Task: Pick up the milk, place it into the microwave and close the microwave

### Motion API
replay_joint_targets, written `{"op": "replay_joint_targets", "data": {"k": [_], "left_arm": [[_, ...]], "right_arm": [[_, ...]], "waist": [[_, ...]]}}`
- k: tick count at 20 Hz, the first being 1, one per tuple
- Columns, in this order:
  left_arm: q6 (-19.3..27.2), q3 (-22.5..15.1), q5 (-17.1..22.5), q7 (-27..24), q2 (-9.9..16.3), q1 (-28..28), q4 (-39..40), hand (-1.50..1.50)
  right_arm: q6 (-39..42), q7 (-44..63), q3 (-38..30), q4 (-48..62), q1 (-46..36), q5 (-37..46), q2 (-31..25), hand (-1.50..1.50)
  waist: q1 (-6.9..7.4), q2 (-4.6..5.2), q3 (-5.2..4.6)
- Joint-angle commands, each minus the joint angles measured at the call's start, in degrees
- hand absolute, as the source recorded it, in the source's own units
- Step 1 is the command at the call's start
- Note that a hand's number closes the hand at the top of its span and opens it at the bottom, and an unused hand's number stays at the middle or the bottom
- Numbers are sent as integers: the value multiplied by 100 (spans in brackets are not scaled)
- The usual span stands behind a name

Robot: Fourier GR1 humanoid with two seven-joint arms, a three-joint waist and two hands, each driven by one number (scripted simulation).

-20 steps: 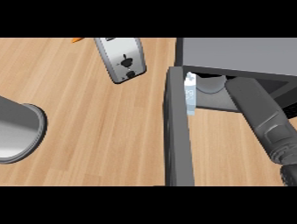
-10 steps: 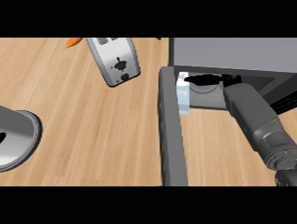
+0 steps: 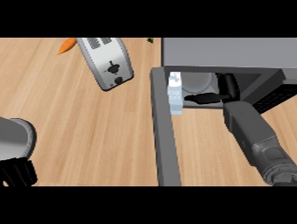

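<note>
The milk, a white and light-blue carton, stands upright in the mouth of the grey microwave, at the left side close to the door's hinge. The microwave door is swung open and shows edge-on as a long grey bar running toward me. My right hand is inside the opening, just right of the milk. Its thumb points at the carton, its fingers are spread and nothing is between them. My left hand rests open at the lower left corner, in front of a round silver container.
A silver toaster lies tilted on the wooden counter left of the microwave. An orange carrot shows at the top edge beside it. The open door stands between the left counter area and my right forearm.
My right hand has let go of the milk and drawn slightly to the right, leaving the carton standing in the microwave. The round silver container has shifted toward the lower left corner of my view.
</note>
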Motion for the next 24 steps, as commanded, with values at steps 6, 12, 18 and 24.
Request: {"op": "replay_joint_targets", "data": {"k": [6, 12, 18, 24], "left_arm": [[462, -1003, -486, 28, -39, 94, 54, 150], [982, -1982, -1223, 230, -40, -432, 198, 150], [1500, -2534, -1885, 61, -40, -1013, 657, 150], [1605, -3212, -2587, -319, -40, -1628, 1468, 150]], "right_arm": [[742, -606, 134, -611, 1288, -185, 209, -150], [951, -409, 506, -1414, 2117, -107, 305, -150], [1174, 65, 670, -2888, 3203, -370, 341, -150], [1614, 106, 856, -4240, 4611, -506, 93, -150]], "waist": [[-217, -98, -13], [-355, -134, -17], [-396, -141, -23], [-363, -115, -21]]}}
